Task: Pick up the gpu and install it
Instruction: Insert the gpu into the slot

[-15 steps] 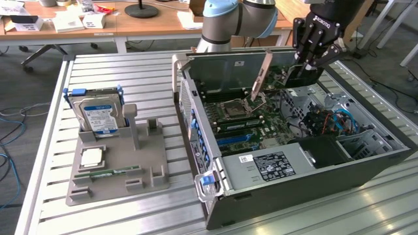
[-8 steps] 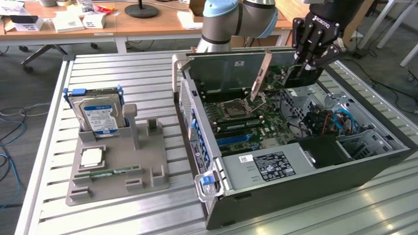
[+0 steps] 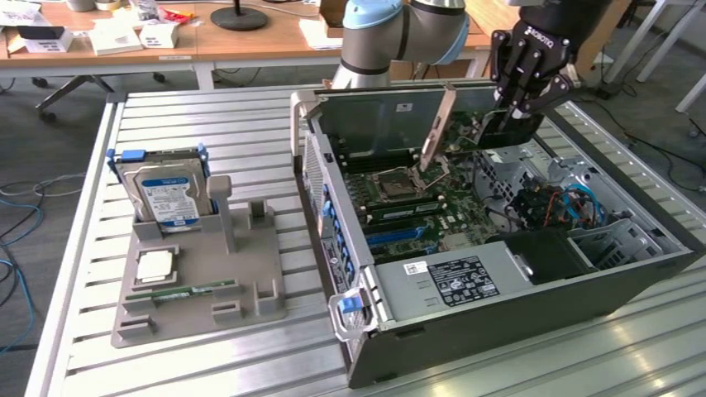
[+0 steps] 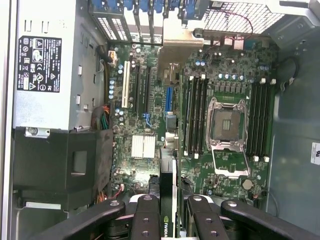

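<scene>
Because the computer case [image 3: 497, 331] lies on its side on the slatted metal table [image 3: 221, 116] with its panel off, we look straight down onto its insides, and the arm can reach them from above. At the near end of the case sits the grey power supply [image 3: 464, 277], and behind it the green motherboard [image 3: 408, 207] faces up. Well apart, toward the exterior view's left, a grey parts holder [image 3: 254, 273] keeps spare parts at fixed spots. A hard drive [image 3: 168, 198] stands upright in it, and a green RAM stick [image 3: 182, 292] lies flat near its front.

Over the far end of the case we see the black gripper [image 3: 517, 114], its fingers [image 4: 147, 220] closed narrowly on the gpu [image 3: 508, 134]. It holds the card on edge, we judge so that the connector side points down at the board. The card's pale bracket strip [image 3: 439, 124] slants toward the case's rear wall, where the slot openings are.

From the wrist we see the card as a thin dark line over the expansion slots [image 4: 147, 90], beside the empty CPU socket [image 4: 227, 125]. We cannot tell whether its edge touches a slot.
</scene>
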Robot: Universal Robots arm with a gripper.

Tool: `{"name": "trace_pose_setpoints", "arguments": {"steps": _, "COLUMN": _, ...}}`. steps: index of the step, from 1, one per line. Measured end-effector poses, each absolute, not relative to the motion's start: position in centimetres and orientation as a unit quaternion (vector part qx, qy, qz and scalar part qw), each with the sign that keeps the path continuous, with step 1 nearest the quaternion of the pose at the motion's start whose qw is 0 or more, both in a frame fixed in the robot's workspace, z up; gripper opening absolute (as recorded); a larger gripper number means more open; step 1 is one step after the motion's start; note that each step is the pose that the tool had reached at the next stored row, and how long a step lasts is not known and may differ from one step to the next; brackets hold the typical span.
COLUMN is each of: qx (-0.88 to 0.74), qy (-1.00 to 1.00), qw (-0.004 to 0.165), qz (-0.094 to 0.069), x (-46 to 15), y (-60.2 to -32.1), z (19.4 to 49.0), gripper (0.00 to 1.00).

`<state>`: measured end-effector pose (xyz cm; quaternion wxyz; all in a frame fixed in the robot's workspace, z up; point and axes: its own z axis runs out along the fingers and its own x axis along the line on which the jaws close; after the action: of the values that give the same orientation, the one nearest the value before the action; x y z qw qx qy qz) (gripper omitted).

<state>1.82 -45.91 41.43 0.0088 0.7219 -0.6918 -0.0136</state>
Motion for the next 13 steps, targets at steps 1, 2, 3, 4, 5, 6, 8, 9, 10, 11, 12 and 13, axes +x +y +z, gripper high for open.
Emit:
{"name": "trace_pose_setpoints", "arguments": {"steps": 1, "qx": 0.722, "qy": -0.692, "qw": 0.009, "qz": -0.014, "x": 1.74, "y": -45.91, "z": 41.43, "gripper": 0.26}}
{"name": "trace_pose_setpoints", "arguments": {"steps": 2, "qx": 0.722, "qy": -0.692, "qw": 0.009, "qz": -0.014, "x": 1.7, "y": -45.91, "z": 41.43, "gripper": 0.26}}
{"name": "trace_pose_setpoints", "arguments": {"steps": 3, "qx": 0.722, "qy": -0.692, "qw": 0.009, "qz": -0.014, "x": 1.7, "y": -45.91, "z": 41.43, "gripper": 0.26}}
{"name": "trace_pose_setpoints", "arguments": {"steps": 4, "qx": 0.722, "qy": -0.692, "qw": 0.009, "qz": -0.014, "x": 1.7, "y": -45.91, "z": 41.42, "gripper": 0.26}}
{"name": "trace_pose_setpoints", "arguments": {"steps": 5, "qx": 0.722, "qy": -0.692, "qw": 0.009, "qz": -0.014, "x": 1.69, "y": -45.91, "z": 41.43, "gripper": 0.26}}
{"name": "trace_pose_setpoints", "arguments": {"steps": 6, "qx": 0.722, "qy": -0.692, "qw": 0.009, "qz": -0.013, "x": 1.68, "y": -45.91, "z": 41.42, "gripper": 0.26}}
{"name": "trace_pose_setpoints", "arguments": {"steps": 8, "qx": 0.722, "qy": -0.692, "qw": 0.008, "qz": -0.013, "x": 1.66, "y": -45.91, "z": 41.42, "gripper": 0.26}}
{"name": "trace_pose_setpoints", "arguments": {"steps": 9, "qx": 0.722, "qy": -0.692, "qw": 0.008, "qz": -0.013, "x": 1.65, "y": -45.91, "z": 41.42, "gripper": 0.26}}
{"name": "trace_pose_setpoints", "arguments": {"steps": 10, "qx": 0.722, "qy": -0.692, "qw": 0.008, "qz": -0.013, "x": 1.65, "y": -45.91, "z": 41.42, "gripper": 0.26}}
{"name": "trace_pose_setpoints", "arguments": {"steps": 11, "qx": 0.722, "qy": -0.692, "qw": 0.008, "qz": -0.013, "x": 1.65, "y": -45.91, "z": 41.42, "gripper": 0.26}}
{"name": "trace_pose_setpoints", "arguments": {"steps": 12, "qx": 0.722, "qy": -0.692, "qw": 0.008, "qz": -0.013, "x": 1.65, "y": -45.91, "z": 41.42, "gripper": 0.26}}
{"name": "trace_pose_setpoints", "arguments": {"steps": 13, "qx": 0.722, "qy": -0.692, "qw": 0.008, "qz": -0.013, "x": 1.64, "y": -45.91, "z": 41.42, "gripper": 0.26}}
